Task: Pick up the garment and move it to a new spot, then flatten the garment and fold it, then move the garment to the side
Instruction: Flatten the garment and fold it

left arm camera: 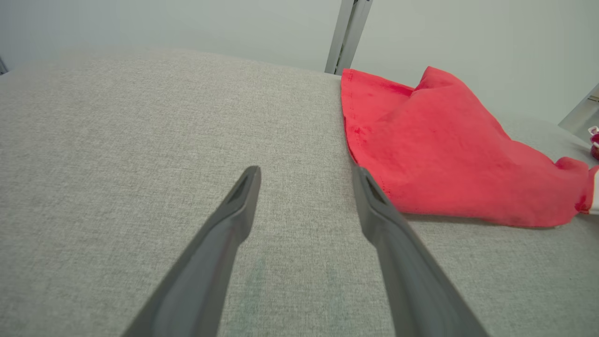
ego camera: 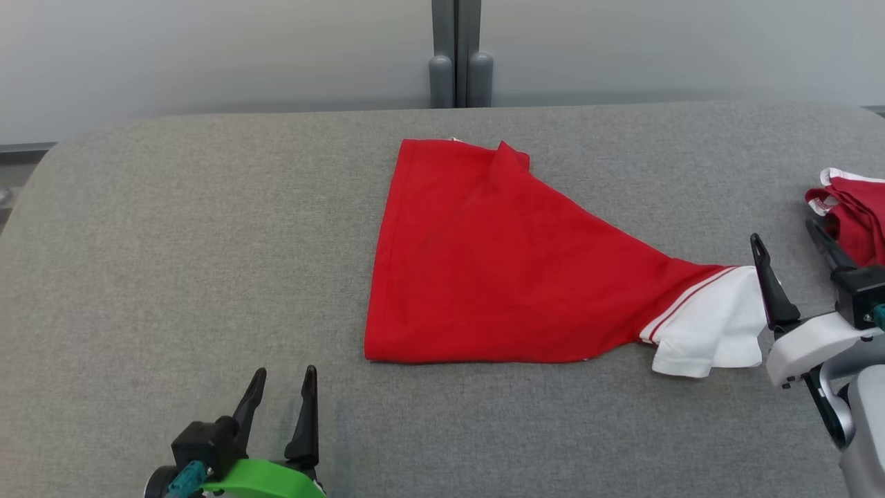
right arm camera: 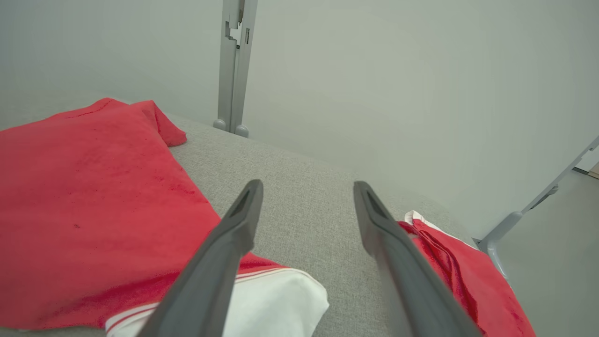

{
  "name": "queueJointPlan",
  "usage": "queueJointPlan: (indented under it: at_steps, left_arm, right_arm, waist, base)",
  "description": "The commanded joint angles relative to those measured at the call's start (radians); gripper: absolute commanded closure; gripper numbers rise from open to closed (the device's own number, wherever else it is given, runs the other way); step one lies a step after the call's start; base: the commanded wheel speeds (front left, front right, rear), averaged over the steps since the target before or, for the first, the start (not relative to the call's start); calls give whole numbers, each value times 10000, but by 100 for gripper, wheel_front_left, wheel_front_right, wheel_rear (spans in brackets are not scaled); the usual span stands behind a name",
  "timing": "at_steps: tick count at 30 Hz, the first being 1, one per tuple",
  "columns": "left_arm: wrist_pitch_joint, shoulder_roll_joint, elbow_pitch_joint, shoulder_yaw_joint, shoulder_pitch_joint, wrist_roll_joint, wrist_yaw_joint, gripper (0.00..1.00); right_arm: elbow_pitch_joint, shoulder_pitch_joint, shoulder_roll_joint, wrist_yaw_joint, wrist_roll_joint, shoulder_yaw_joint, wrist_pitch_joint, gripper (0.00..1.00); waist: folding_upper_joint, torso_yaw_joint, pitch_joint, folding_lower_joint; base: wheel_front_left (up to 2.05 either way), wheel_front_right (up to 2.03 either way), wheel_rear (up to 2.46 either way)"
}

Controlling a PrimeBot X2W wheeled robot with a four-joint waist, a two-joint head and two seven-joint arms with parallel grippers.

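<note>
The white sleeve (ego camera: 712, 332) of the garment (ego camera: 484, 263) lies just beside the right gripper (ego camera: 785, 232), spread and empty; the left gripper (ego camera: 285, 373), also spread, is farther off by the front edge of the worktop (ego camera: 173, 242).

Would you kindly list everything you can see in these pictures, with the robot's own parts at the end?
shirt: one, red with a white sleeve, spread in the middle of the table
second garment: one, red with white trim, bunched at the table's right edge
table: one, grey fabric top, under both garments
post: one, grey, upright behind the table's far edge
wall: one, pale, behind the table
left claw: one, dark fingers on a green mount, open, near left of the table
right claw: one, dark fingers on a white mount, open, just right of the white sleeve
</note>
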State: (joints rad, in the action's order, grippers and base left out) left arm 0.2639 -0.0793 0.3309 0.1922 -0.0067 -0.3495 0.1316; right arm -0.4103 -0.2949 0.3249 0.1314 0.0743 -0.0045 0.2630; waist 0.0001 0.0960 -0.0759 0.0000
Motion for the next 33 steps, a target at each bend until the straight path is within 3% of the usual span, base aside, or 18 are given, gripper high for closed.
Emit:
queueJointPlan:
  at_steps: [1,6,12,26,33]
  left_arm:
    - [0,-101,-24,16,-271,-1,-24,0]
    - [2,-224,-69,420,-779,-159,-24,0]
    - [0,-514,85,1162,-1583,-533,-24,0]
    - [-1,-1233,1710,3070,-2795,-1988,-24,0]
    - [-3,-1310,1506,2815,-3011,-2041,-24,0]
  right_arm:
    - [283,60,-295,-16,-419,-321,20,0]
    - [989,129,-1525,-16,-1348,-816,22,0]
    - [1445,-134,-2353,-17,-1790,-643,22,0]
    - [1732,-304,-2726,-17,-2091,-464,22,0]
    - [1681,-264,-2732,-17,-1903,-372,22,0]
  waist:
    - [-1,-187,-324,0]
    - [-1,-251,-759,0]
    - [-1,-534,-1393,0]
    - [-1,-1441,-2218,0]
    - [-1,-1501,-2200,0]
  base:
    - [0,0,0]
    - [0,0,0]
    - [0,0,0]
    - [0,0,0]
    - [0,0,0]
